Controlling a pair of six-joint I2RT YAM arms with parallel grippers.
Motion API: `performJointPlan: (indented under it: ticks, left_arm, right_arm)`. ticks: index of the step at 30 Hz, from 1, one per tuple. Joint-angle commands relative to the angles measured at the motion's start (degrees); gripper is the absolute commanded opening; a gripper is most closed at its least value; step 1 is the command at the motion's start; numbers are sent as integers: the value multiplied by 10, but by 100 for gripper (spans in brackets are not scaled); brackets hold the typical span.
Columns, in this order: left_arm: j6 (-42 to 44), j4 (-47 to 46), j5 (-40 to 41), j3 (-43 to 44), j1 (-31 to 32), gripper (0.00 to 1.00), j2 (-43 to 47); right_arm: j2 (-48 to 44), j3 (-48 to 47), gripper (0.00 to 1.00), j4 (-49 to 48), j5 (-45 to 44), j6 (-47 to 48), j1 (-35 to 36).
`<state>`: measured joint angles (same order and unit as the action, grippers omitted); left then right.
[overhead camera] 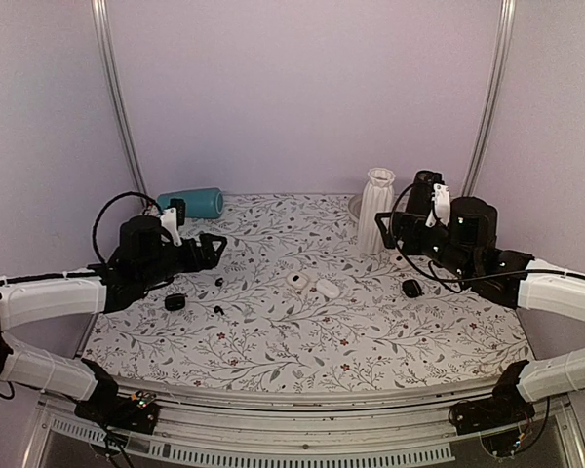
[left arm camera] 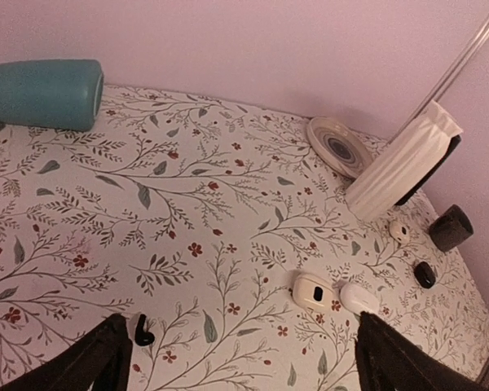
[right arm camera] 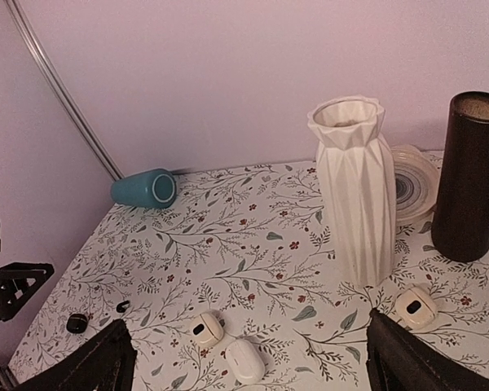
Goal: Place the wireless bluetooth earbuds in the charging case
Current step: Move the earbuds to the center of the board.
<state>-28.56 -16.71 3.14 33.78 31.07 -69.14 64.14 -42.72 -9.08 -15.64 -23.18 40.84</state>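
Note:
Two tiny black earbuds lie on the floral table left of centre, one (overhead camera: 219, 281) farther back and one (overhead camera: 214, 308) nearer. One earbud (left arm camera: 143, 332) shows by my left finger in the left wrist view and also in the right wrist view (right arm camera: 123, 307). The small black charging case (overhead camera: 175, 302) sits just left of them and also shows in the right wrist view (right arm camera: 77, 322). My left gripper (overhead camera: 215, 247) (left arm camera: 244, 371) is open and empty, raised near the earbuds. My right gripper (overhead camera: 381, 232) (right arm camera: 244, 371) is open and empty, raised at the right by the white vase.
Two white oval cases (overhead camera: 298, 281) (overhead camera: 328, 288) lie mid-table. A black oval lump (overhead camera: 410, 289) lies at the right. A white vase (overhead camera: 376, 210), a black cylinder (right arm camera: 466, 175), a round disc (right arm camera: 414, 182) and another white case (right arm camera: 416, 307) stand back right. A teal cup (overhead camera: 195, 203) lies back left.

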Motion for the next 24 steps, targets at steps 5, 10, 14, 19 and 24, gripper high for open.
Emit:
performJointPlan:
  ticks: [5,10,14,19,24]
  left_arm:
    - [-118,66,81,-59,-67,96,24]
    - [-159,56,67,-108,-113,96,36]
    - [-139,-25,9,-134,-123,96,29]
    - [-116,-109,-101,-96,-123,96,-53]
    - [-139,-166,-127,-53,-123,96,-151]
  right_arm:
    - [12,-20,99,-10,29,-1,-1]
    - [14,-20,99,-9,40,4,-1]
    - [18,-20,99,-9,50,6,-1]
    - [17,-21,99,-9,54,9,-1]
    - [12,-23,99,-7,58,15,-1]
